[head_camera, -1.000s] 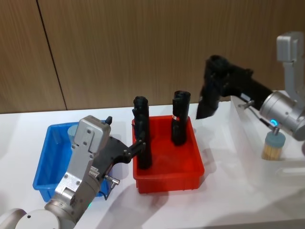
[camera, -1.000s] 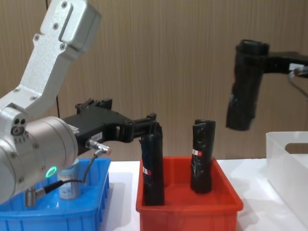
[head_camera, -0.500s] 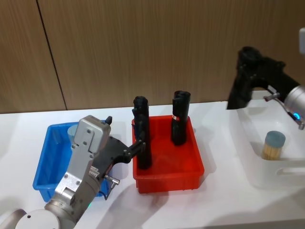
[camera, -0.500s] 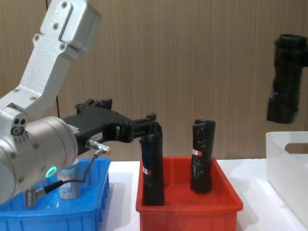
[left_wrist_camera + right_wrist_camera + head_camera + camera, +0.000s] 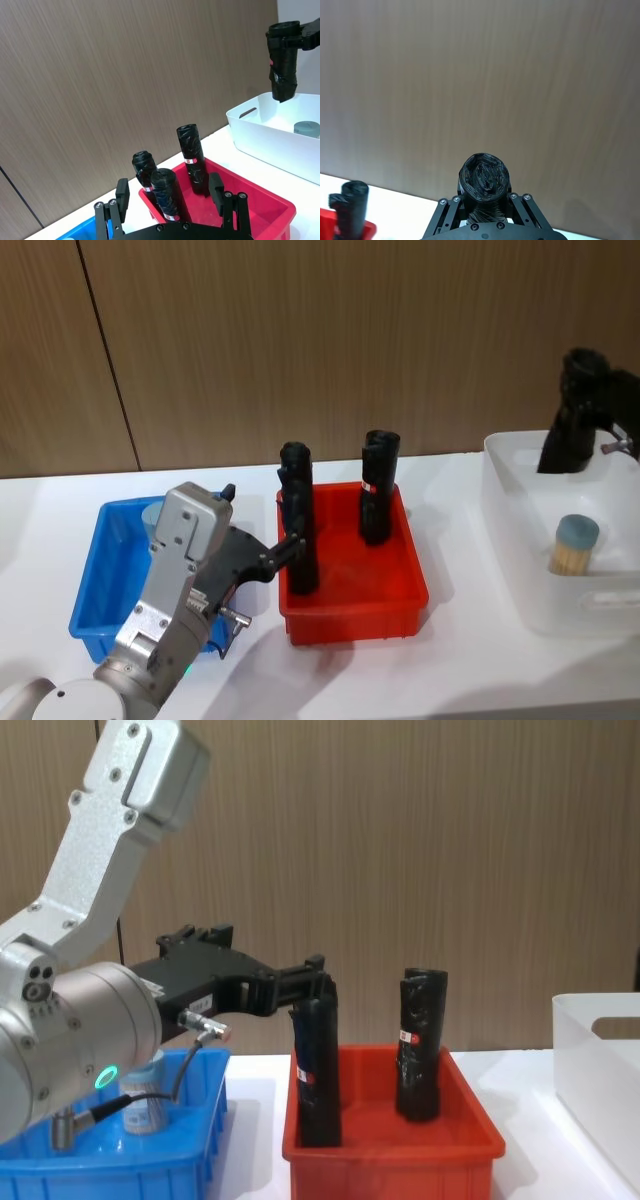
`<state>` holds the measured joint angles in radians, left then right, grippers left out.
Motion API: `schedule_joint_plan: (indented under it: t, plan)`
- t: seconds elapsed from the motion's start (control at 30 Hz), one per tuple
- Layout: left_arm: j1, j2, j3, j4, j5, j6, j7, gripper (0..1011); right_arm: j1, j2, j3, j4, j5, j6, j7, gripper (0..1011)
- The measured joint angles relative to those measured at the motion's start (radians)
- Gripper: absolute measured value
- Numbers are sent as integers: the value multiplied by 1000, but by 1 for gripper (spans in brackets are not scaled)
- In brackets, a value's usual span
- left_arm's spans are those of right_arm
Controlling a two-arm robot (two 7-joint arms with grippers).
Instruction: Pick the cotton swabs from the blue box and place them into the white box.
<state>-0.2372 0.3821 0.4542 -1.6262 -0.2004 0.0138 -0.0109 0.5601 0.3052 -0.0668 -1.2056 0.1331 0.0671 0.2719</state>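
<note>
the right gripper [image 5: 566, 445], jaws clamped on a black roll [image 5: 572, 425], has moved from above the gap between the red bin [image 5: 352, 592] and the white box a second ago to above the far rim of the white box [image 5: 510, 540], and the roll hangs upright. one tub of cotton swabs [image 5: 574, 544] stands inside the white box, as before. a second tub [image 5: 146, 1095] stands in the blue box [image 5: 98, 585], partly hidden behind the left arm. the left gripper [image 5: 288, 545], jaws apart, remains in place between the blue box and the red bin, its fingers beside the nearer of the standing rolls [image 5: 297, 515] in the red bin.
</note>
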Motion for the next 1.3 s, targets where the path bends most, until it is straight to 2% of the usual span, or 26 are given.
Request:
schedule_joint_plan:
  t: [0.43,0.6,0.67,0.8,0.9,0.93,1.0,1.13,1.3]
  plan:
    - [0,0,0,0,0,0,0,1004,55,6,11,144,-13,-34,-19,358]
    - [0,0,0,0,0,0,0,1004,68,6,12,177,-14,-48,-21,429]
    - [0,0,0,0,0,0,0,1004,75,6,12,195,-15,-57,-21,528]
    - [0,0,0,0,0,0,0,1004,83,5,12,215,-15,-67,-22,664]
    - [0,0,0,0,0,0,0,1004,87,5,13,224,-15,-73,-22,721]
    - [0,0,0,0,0,0,0,1004,89,5,13,229,-15,-76,-22,779]
    - [0,0,0,0,0,0,0,1004,91,5,13,233,-15,-79,-22,806]
    - [0,0,0,0,0,0,0,1004,95,5,13,243,-15,-86,-21,952]
    - [0,0,0,0,0,0,0,1004,96,5,14,247,-15,-91,-19,1002]
